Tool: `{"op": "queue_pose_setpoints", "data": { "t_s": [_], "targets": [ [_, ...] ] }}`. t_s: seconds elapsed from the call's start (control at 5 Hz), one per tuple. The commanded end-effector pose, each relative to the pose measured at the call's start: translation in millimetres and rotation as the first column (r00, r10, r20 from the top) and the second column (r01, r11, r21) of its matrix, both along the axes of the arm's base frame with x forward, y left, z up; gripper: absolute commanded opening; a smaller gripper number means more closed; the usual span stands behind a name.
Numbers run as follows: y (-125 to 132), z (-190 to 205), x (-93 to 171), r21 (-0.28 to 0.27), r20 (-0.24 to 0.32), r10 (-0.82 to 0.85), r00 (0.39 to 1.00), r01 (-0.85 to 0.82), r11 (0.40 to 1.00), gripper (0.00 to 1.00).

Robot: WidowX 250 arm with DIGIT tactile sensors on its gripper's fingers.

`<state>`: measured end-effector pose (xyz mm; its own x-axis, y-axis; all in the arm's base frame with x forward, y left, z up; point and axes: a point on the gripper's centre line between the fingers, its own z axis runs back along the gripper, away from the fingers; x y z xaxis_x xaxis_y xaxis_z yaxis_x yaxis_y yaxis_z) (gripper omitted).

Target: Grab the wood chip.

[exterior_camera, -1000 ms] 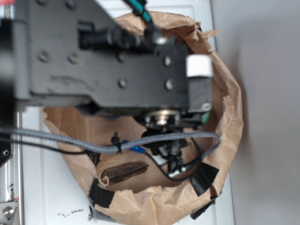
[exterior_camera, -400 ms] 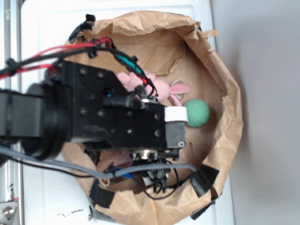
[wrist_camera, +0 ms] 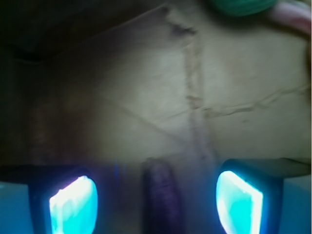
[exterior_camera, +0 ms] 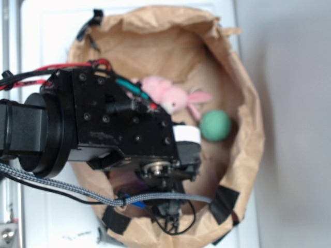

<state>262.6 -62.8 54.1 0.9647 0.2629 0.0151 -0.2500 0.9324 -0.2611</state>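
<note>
Between the parted end effector (wrist_camera: pixel 156 200) pads, the wood chip (wrist_camera: pixel 163 195) shows blurred.

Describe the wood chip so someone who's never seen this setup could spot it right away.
Start at the brown paper bag lying open on the white surface; its floor fills the wrist view. Between the two glowing cyan fingers of the open gripper, at the bottom of that view, lies the wood chip. It is a dark, narrow, streaky sliver, unlike the round green ball and the pink plush bunny farther off.
</note>
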Motion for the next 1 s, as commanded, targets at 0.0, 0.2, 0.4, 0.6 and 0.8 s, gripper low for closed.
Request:
{"op": "queue_pose_setpoints", "data": {
  "t_s": [0.0, 0.2, 0.4, 0.6, 0.8],
  "targets": [
    [-23.1, -23.6, -27.0, 0.045, -0.019, -0.025, 1.0, 0.025, 0.999, 1.0],
    [-23.2, -27.9, -28.9, 0.083, 0.001, -0.014, 1.0, 0.014, 0.996, 0.0],
    [-19.3, -14.7, -27.9, 0.074, 0.029, -0.002, 1.0, 0.0, 0.997, 0.0],
    [15.5, 23.1, -8.7, 0.131, 0.084, 0.076, 0.993, -0.087, 0.988, 0.0],
    [47.8, 58.1, -2.1, 0.118, 0.115, 0.141, 0.983, -0.154, 0.981, 0.0]
  ]
}}
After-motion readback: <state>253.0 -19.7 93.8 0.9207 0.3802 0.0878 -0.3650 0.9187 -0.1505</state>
